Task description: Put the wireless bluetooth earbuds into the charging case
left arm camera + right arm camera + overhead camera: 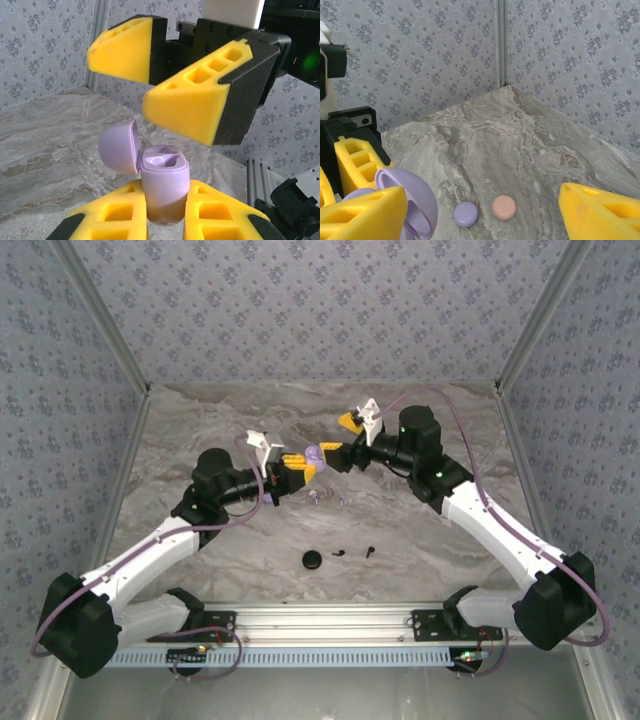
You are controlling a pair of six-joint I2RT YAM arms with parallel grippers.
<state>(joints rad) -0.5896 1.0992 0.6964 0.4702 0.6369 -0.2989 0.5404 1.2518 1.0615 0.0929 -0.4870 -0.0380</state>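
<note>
Charging case (165, 180), lilac with lid (119, 150) open, clamped in the left gripper (300, 468) above the table (200, 420) while earbuds (342, 552) lie loose below; the right gripper (117, 79), fingers apart beside it, could bump the lid shut.

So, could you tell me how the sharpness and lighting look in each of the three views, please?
Top external view: soft, even light, yet the two tiny pale lilac earbuds on the grey marble table are too small to resolve. Left wrist view: the open lilac plastic charging case is sharp, with a pale glare spot in its tray. Right wrist view: its own yellow fingers look slightly soft.
</note>
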